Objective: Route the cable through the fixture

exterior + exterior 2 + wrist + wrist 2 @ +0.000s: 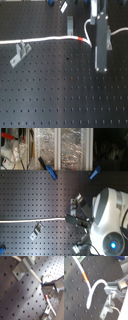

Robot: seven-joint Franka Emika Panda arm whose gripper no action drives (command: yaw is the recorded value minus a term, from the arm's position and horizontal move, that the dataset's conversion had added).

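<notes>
The white cable [45, 40] runs from the first exterior view's left edge to my gripper [95, 47]. Its red-orange band [81, 38] sits just short of the fingers. The gripper is shut on the cable near that band. The fixture [20, 54], a forked grey clip with a long foot, stands far to the first exterior view's left. The cable passes just beside its top, not through the fork. In the second exterior view the cable [35, 220] reaches the gripper [75, 220], with the fixture [36, 232] beside it. The second wrist view shows the band [85, 277] and the cable looping into the fingers [111, 289].
A shorter narrow grey clip [70, 23] stands close to the gripper, and a slanted clip [64, 6] is at the board's far edge. The same white cable runs on past the gripper. A grey clip [23, 266] lies close to the cable in the first wrist view. Blue clamps [48, 170] hold the board.
</notes>
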